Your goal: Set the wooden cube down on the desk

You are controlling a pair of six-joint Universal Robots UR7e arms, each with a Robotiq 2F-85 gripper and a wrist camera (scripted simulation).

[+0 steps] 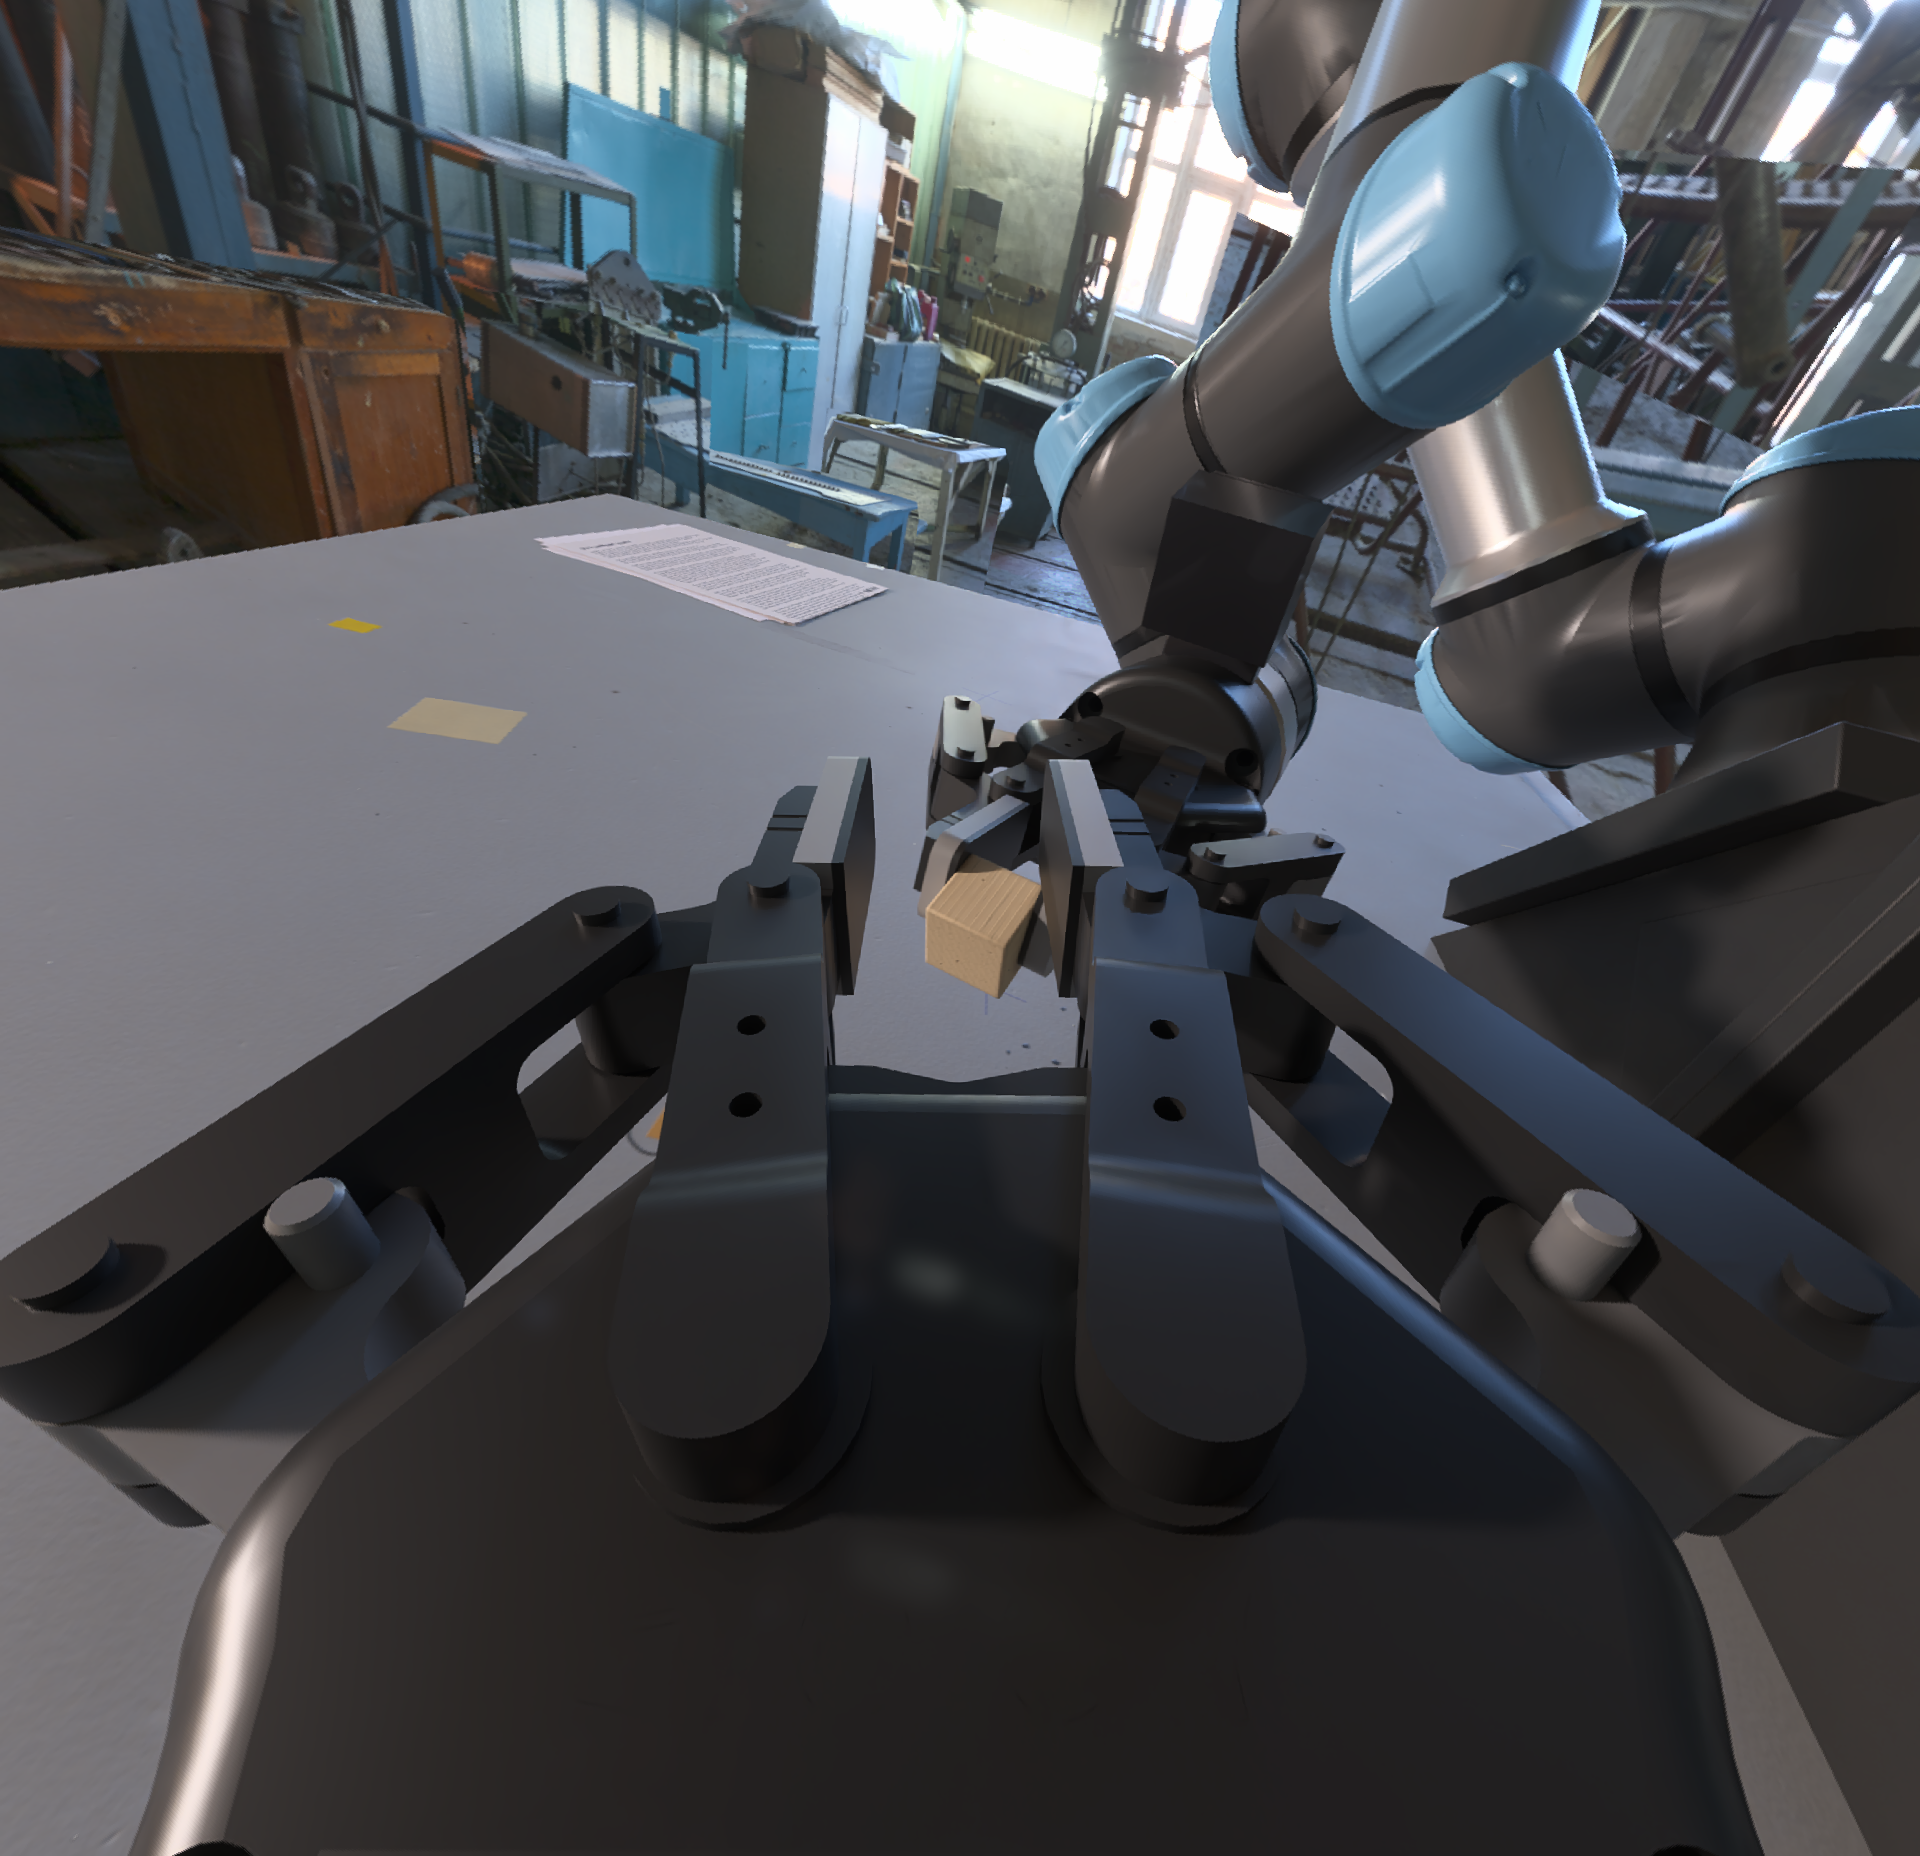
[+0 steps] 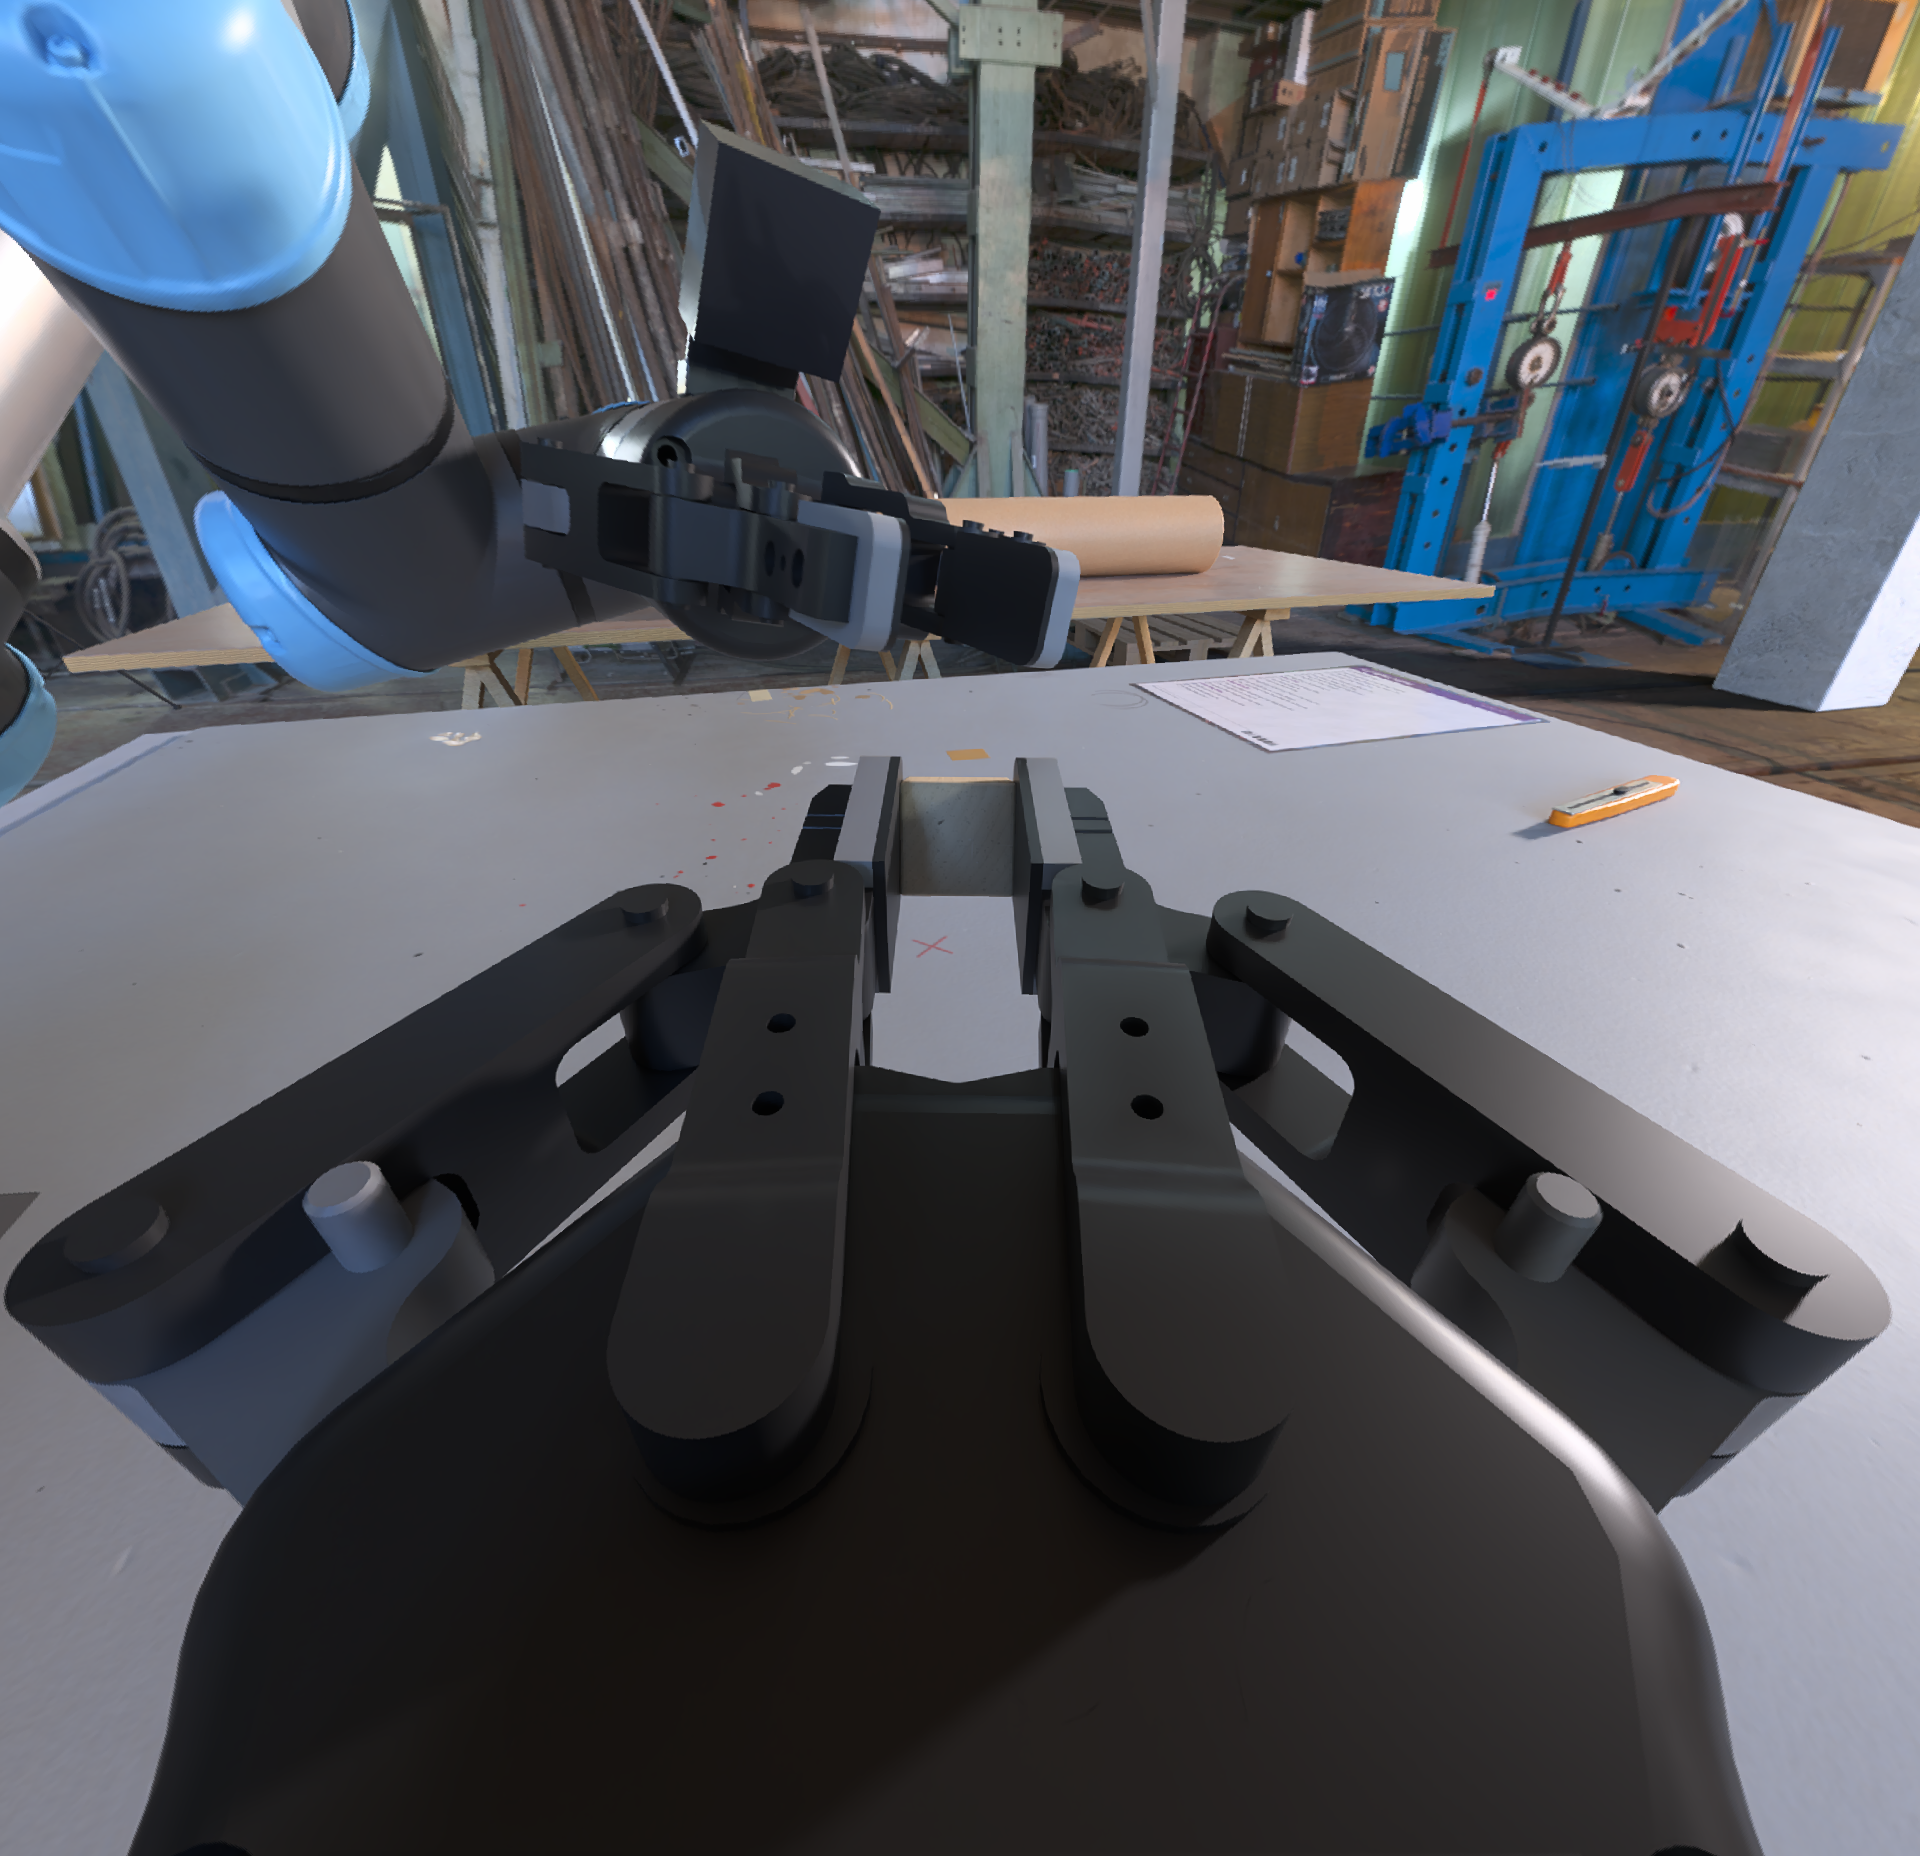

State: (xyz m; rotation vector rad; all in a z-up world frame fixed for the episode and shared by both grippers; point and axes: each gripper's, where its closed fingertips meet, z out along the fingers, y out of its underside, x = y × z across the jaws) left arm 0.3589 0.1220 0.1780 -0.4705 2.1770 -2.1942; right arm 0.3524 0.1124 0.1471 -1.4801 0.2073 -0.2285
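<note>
The wooden cube (image 2: pixel 954 835) is a pale block clamped between the two pads of my right gripper (image 2: pixel 954 819), low over the grey desk (image 2: pixel 1455 975). I cannot tell whether it touches the surface. In the left wrist view the cube (image 1: pixel 977 933) shows tilted in the right gripper (image 1: pixel 987 897), just beyond my left gripper (image 1: pixel 961 871). The left gripper is open and empty, its fingers apart and hovering over the desk (image 1: pixel 312 871). From the right wrist view the left gripper (image 2: pixel 997 591) hangs above the desk's far side, apart from the cube.
A printed sheet (image 2: pixel 1340 705) lies at the far right of the desk; another shows in the left wrist view (image 1: pixel 717 570). An orange utility knife (image 2: pixel 1614 800) lies to the right. Yellow patches (image 1: pixel 457 718) and a red cross (image 2: pixel 932 946) mark the surface. The right arm's mount (image 1: pixel 1662 871) stands beside it.
</note>
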